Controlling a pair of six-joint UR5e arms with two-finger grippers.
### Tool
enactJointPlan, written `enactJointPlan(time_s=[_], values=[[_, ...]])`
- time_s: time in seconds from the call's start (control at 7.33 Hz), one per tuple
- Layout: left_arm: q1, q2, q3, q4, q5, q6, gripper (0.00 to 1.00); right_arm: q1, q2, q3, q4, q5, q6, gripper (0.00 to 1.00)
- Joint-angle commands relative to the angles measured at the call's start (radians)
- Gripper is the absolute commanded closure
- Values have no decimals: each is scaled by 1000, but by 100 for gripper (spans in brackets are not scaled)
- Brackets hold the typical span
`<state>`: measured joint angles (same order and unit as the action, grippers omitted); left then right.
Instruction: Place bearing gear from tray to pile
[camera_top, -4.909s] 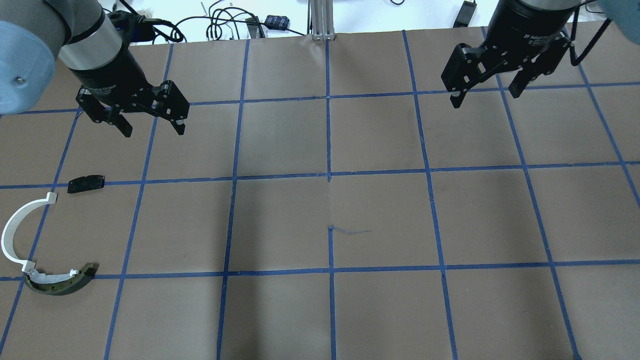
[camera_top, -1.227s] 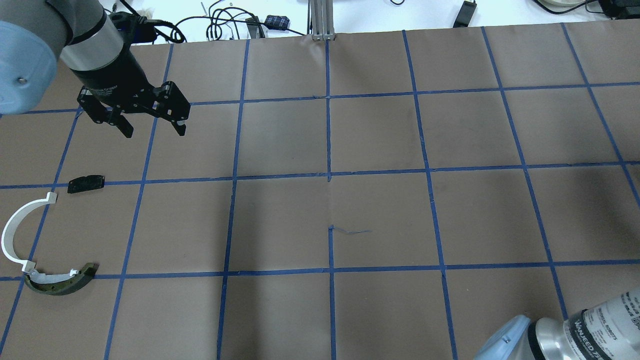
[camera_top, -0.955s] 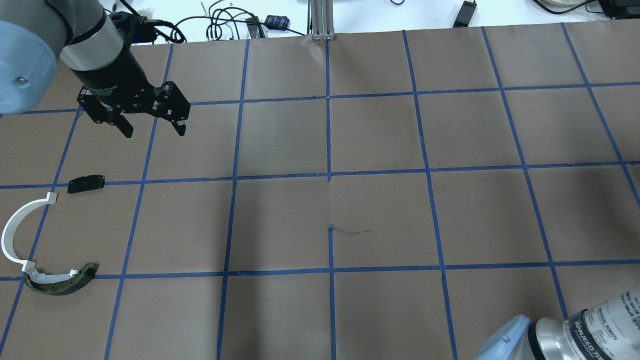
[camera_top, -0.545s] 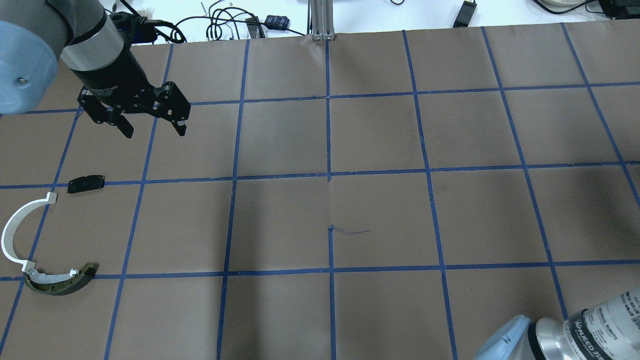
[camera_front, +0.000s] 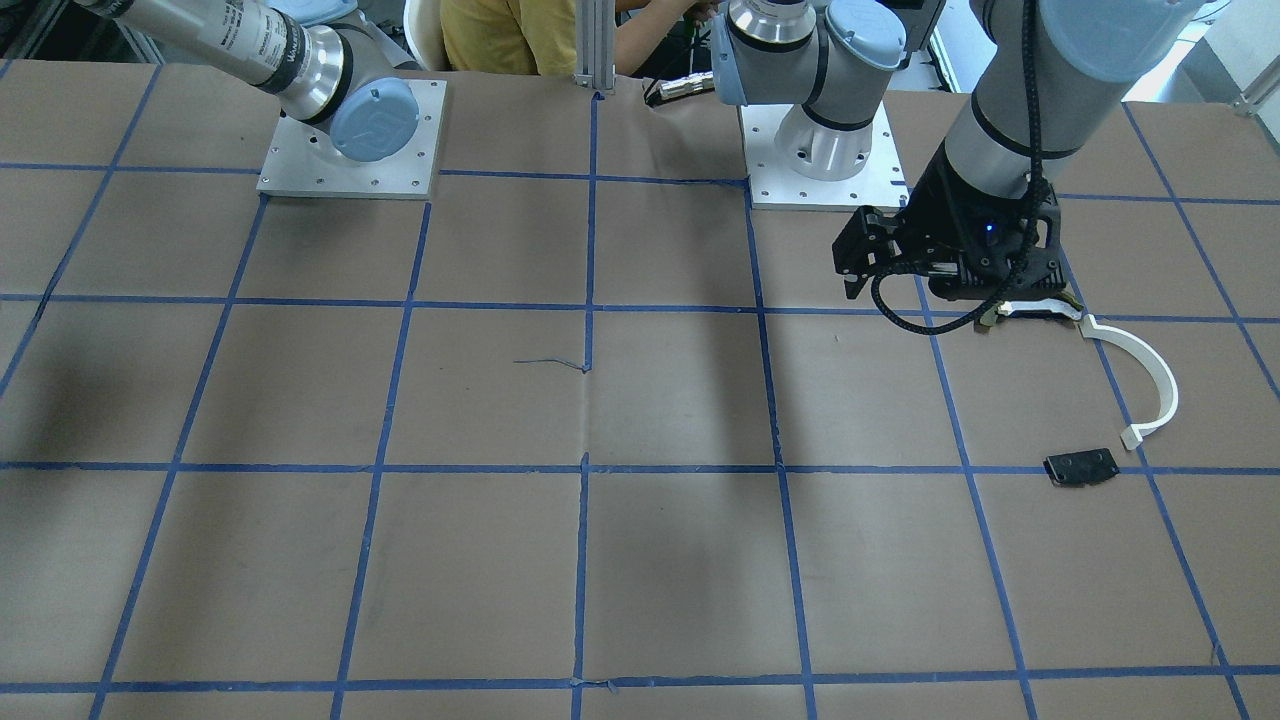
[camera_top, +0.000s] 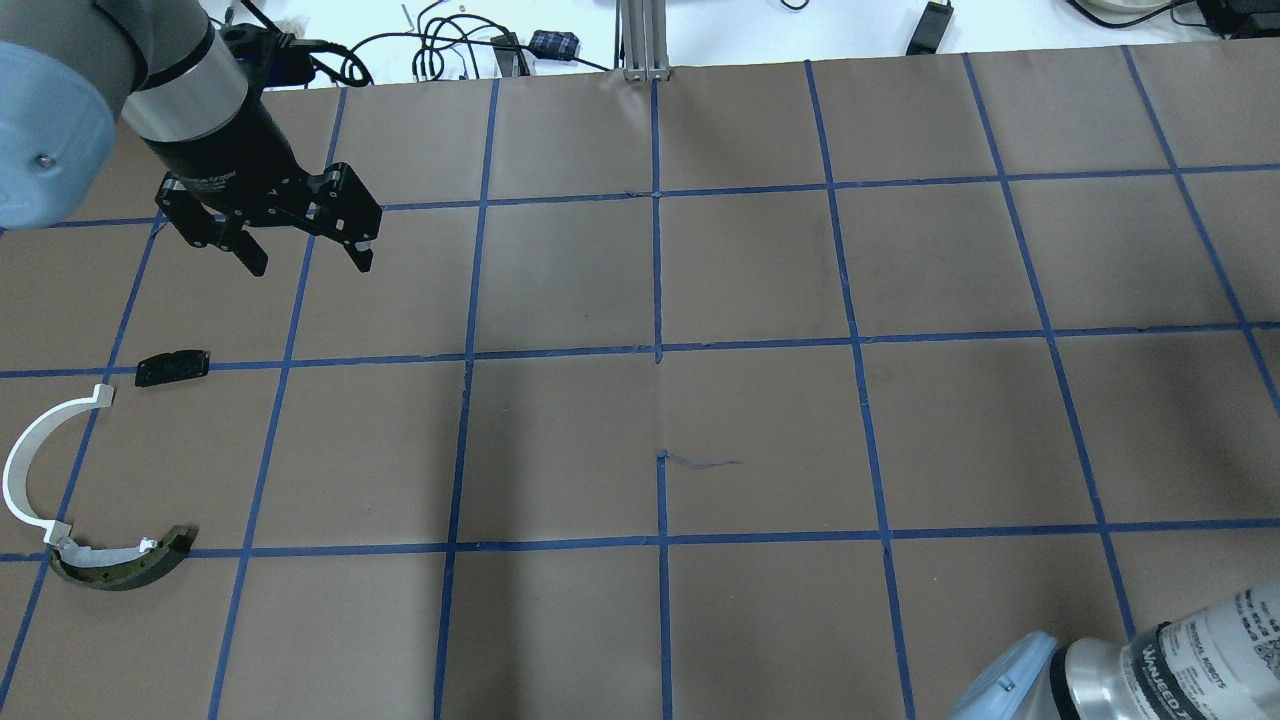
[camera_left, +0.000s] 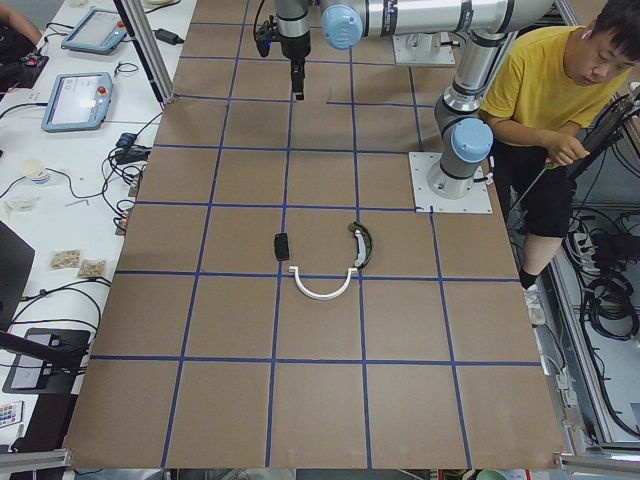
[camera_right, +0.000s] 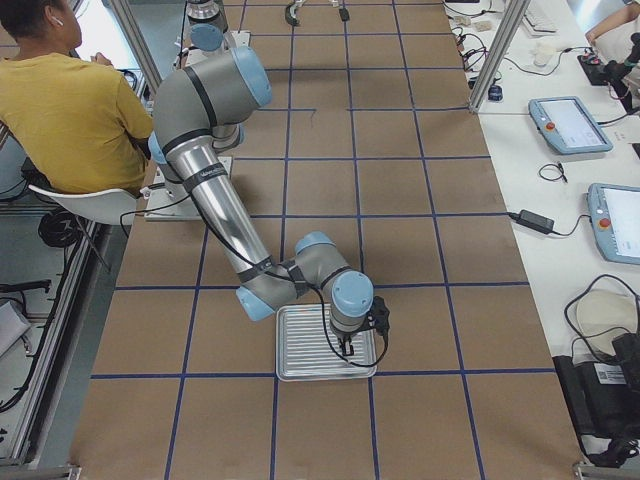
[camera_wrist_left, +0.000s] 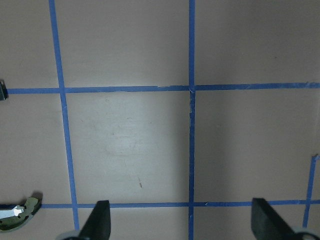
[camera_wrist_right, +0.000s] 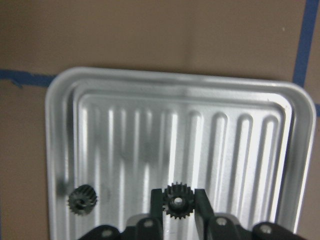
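Bearing gear (camera_wrist_right: 177, 204): just above the ribbed floor of the tray (camera_wrist_right: 180, 75), pinched between the right gripper's (camera_wrist_right: 178, 199) fingers.
Lift: raise it straight up with a firm hold on the teeth, clear of the second gear (camera_wrist_right: 82, 200), then carry it to the pile (camera_front: 1172, 400).
Right arm: folded low, wrist pointing down.
Left gripper (camera_top: 310, 262): spread, empty, hovering above the table.

Blurred lettering on right arm's silver sleeve (camera_top: 1200, 655), none legible

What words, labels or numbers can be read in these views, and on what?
"ROBOTS": small dark print on the silver-grey tube of the right arm; the larger word beside it is too blurred to read.
White print above the black left claw: too small.
Contents of the blue-framed tablet screens: unreadable.
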<state>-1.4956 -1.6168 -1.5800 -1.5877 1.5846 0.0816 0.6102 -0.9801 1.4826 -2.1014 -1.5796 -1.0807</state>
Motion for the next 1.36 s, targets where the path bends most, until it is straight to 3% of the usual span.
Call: enactJointPlan(time_s=[0.0,0.27,0.41,0.68,0.82,0.95,1.23], values=[[0,0,0,0,0,1,0,191,-154,66,133,29,203,100],[0,0,0,0,0,1,0,534,-303,198,126,32,517,100],[0,0,0,0,0,1,0,736,-316,241,118,30,742,100],[0,-5,0,2,-2,-2,0,1121,-281,252,-15,29,1270,100],[3,-3,0,5,-2,-5,0,1289,-223,245,-58,27,1394,100],[6,-11,0,11,-9,-3,0,1404,-185,252,-147,32,1477,100],[5,-14,0,11,-9,-2,0,1448,-149,286,-207,33,1570,93]])
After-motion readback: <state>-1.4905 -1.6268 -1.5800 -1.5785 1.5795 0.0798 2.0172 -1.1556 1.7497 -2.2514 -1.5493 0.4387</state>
